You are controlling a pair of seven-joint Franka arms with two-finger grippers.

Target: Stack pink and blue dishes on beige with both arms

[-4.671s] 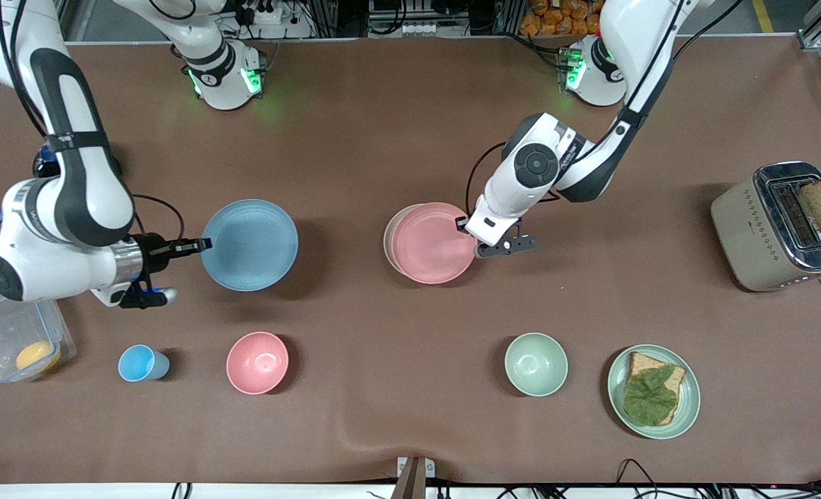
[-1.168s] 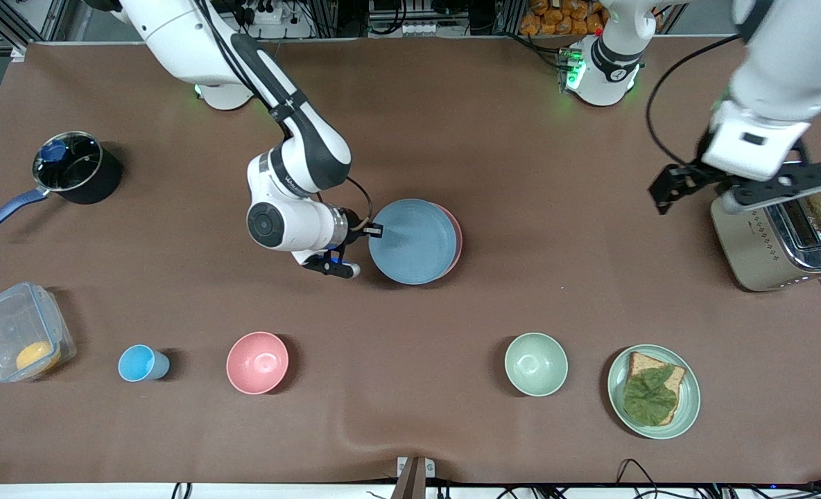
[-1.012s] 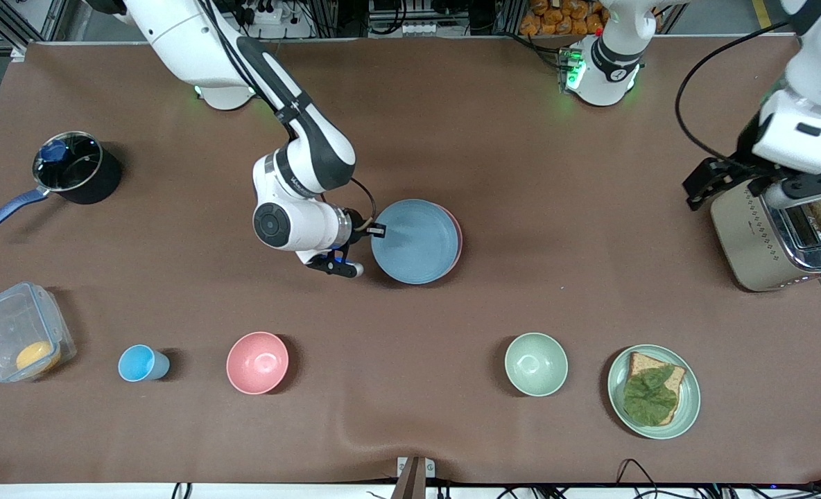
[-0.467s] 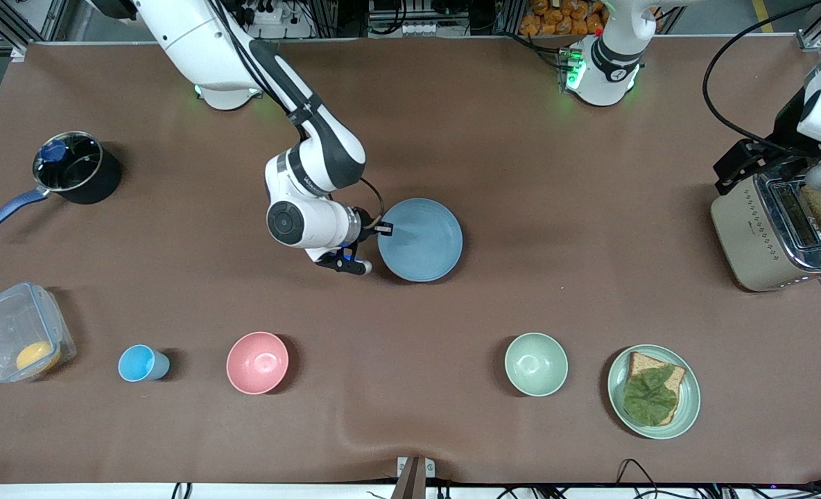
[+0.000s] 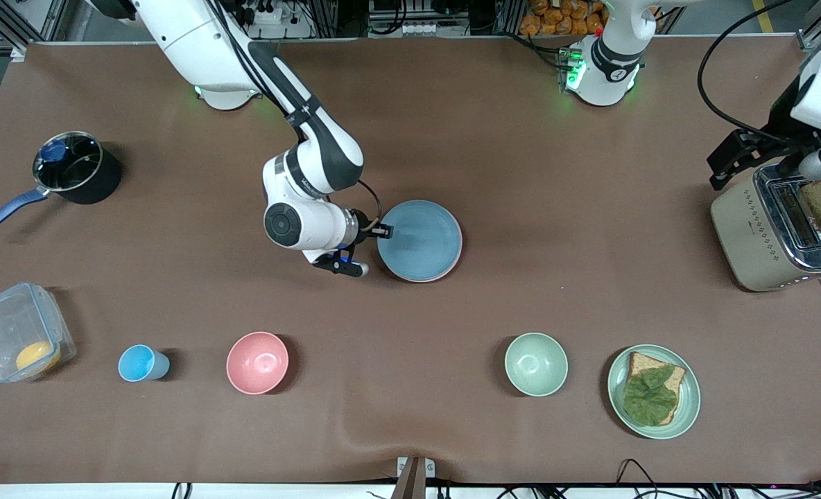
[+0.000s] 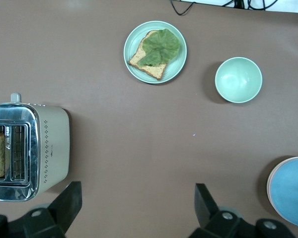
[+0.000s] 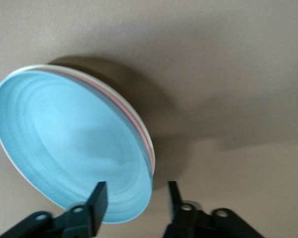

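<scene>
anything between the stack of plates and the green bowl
No. In the front view only bare brown table lies between the blue plate topping the stack and the green bowl.

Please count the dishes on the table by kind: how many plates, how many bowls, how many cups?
Plates: 4 (blue plate, pink plate and beige plate in one stack; green plate)
Bowls: 2 (pink bowl, green bowl)
Cups: 1 (blue cup)
Total: 7
</scene>
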